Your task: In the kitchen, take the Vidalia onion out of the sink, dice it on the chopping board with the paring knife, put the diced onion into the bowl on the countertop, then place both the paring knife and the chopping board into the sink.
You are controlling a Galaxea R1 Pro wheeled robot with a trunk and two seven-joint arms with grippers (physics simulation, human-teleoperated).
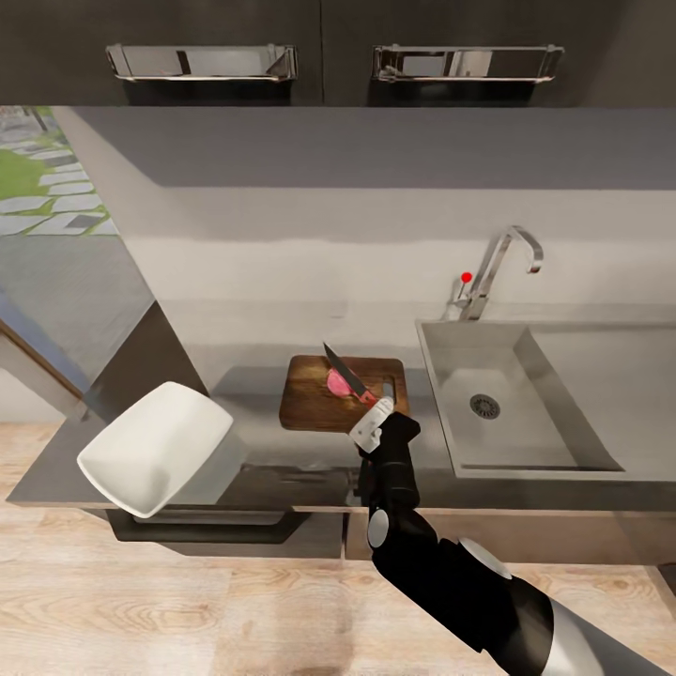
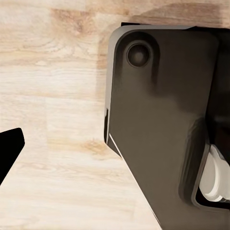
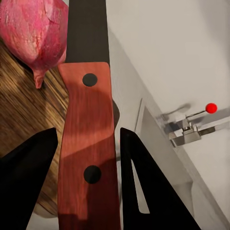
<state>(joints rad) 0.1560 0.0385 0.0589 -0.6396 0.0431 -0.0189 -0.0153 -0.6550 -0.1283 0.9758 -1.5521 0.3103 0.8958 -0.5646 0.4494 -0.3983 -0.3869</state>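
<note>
A pinkish-red Vidalia onion [image 1: 336, 381] [image 3: 33, 33] lies on the dark wooden chopping board [image 1: 310, 399] [image 3: 24, 120], which rests on the grey countertop [image 1: 253, 469] just left of the sink [image 1: 554, 441]. My right gripper [image 1: 371, 424] [image 3: 88, 139] is shut on the paring knife's reddish-brown handle [image 3: 88, 143]. The dark blade [image 1: 343, 369] points away from me and lies across the onion's right side. The white bowl [image 1: 155, 449] sits at the counter's front left corner. In the left wrist view one black finger [image 2: 9, 151] of my left gripper hangs over the wooden floor.
The curved chrome tap [image 1: 498, 263] [image 3: 191, 127] with its red knob [image 1: 466, 277] stands behind the steel basin, whose drain [image 1: 484, 406] is bare. Dark wall cabinets with chrome handles [image 1: 202, 61] hang above. My own dark base [image 2: 158, 120] shows beside the left arm.
</note>
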